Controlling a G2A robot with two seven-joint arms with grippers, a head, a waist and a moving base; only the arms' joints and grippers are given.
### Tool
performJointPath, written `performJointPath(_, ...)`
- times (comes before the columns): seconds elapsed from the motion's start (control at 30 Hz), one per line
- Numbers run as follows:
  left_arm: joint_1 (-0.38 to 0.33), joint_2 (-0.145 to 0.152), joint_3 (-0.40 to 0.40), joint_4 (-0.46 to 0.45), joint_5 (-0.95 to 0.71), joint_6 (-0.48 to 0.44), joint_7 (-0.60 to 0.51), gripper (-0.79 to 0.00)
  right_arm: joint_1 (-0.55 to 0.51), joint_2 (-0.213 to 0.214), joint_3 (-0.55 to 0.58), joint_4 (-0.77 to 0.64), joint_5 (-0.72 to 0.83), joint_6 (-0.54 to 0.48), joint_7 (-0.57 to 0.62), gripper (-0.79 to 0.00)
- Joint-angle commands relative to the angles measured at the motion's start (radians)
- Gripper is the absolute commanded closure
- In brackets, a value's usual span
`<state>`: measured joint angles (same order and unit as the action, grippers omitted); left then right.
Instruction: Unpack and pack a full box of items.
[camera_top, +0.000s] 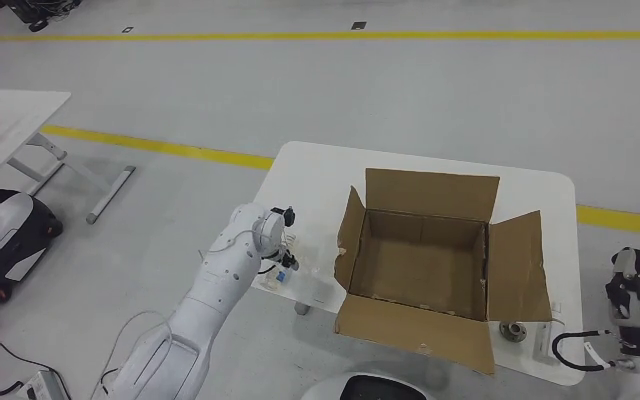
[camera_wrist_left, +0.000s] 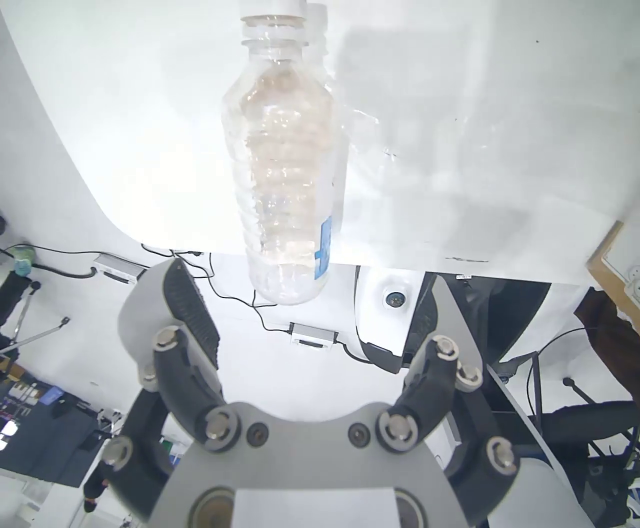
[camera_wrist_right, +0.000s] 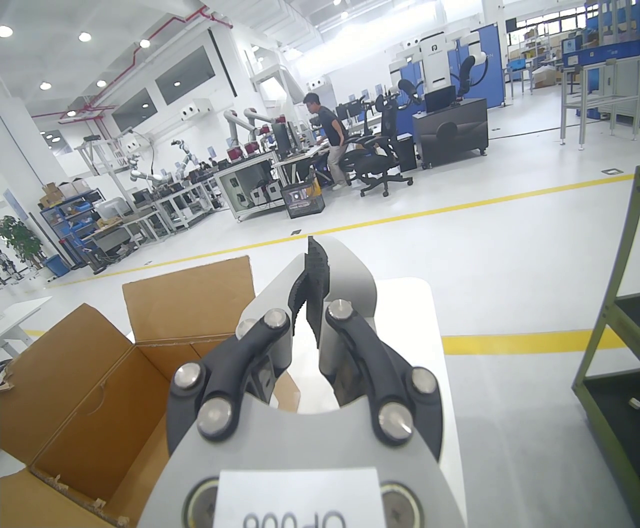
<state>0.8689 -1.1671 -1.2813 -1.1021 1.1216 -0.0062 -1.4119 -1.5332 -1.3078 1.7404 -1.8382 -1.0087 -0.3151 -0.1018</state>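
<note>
My left claw (camera_wrist_left: 306, 280) stood wide, its ribbed pads (camera_wrist_left: 187, 300) well apart and gripping nothing, at the table's edge at about 9 o'clock from the cardboard box (camera_top: 430, 195). Just past the fingertips was a clear plastic water bottle (camera_wrist_left: 285, 165) on the white table (camera_wrist_left: 450, 125), its base toward my claw and its white cap pointing away. A blue-edged label ran down one side of it. I could not tell whether the base touched either pad. The box sat mid-table with all four flaps folded outward and its brown floor showing. At about 5 o'clock from it, near the table's corner, lay a small round metal part (camera_top: 513, 330), with a black looped cable (camera_top: 572, 350) just beside it. My right claw (camera_wrist_right: 314, 250) was pinched closed with its toothed pads meeting and nothing between them; it was out past the table's right edge, well clear of the box.
</note>
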Motion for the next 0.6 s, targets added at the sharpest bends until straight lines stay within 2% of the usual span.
performJointPath(0.0,-0.015,-0.002,0.011,0.047,0.006,-0.007,0.025,-0.785,0.0,0.0,0.0,0.0,0.0,0.0,0.0,0.0)
performJointPath(0.3,-0.062,-0.011,0.05,0.211,0.003,-0.064,0.132,-0.785,0.0,0.0,0.0,0.0,0.0,0.0,0.0,0.0)
performJointPath(0.57,-0.098,-0.018,0.059,0.325,-0.05,-0.11,0.167,-0.779,0.0,0.0,0.0,0.0,0.0,0.0,0.0,0.0)
